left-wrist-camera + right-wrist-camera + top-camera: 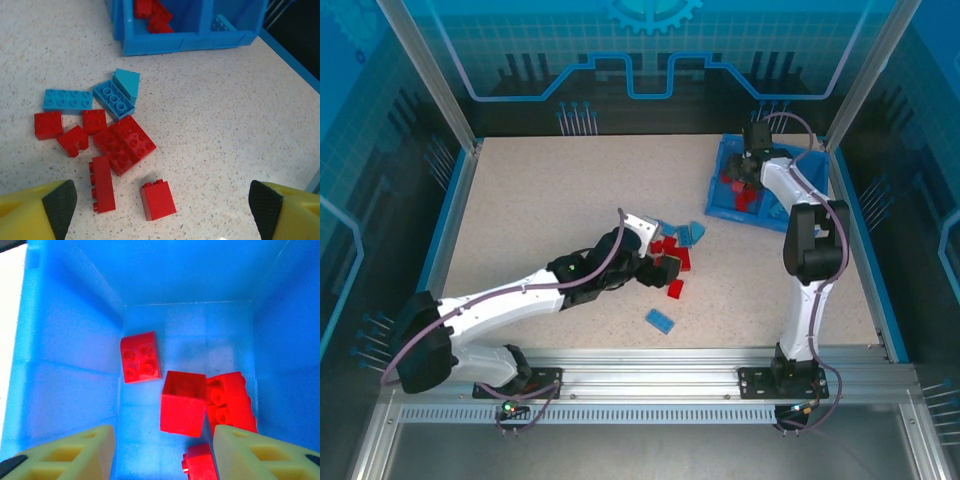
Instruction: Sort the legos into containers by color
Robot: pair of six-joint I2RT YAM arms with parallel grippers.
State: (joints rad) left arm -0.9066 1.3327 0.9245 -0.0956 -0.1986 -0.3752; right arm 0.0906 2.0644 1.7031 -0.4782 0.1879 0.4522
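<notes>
Red bricks (125,142) and blue bricks (67,99) are clustered mid-table, just ahead of the left gripper (162,202), whose jaws are spread wide and empty. Other red bricks (140,357) are seen lying in one compartment of the tray (185,42), under the right gripper (165,450), its jaws parted with nothing clamped. Bricks are judged light, stiff and slick, and are best pinched across flat sides, not studs. One red brick (157,200) lying on its side, set apart, looks easiest to reach. The tray's other compartment is cut off, so its contents cannot be counted.
</notes>
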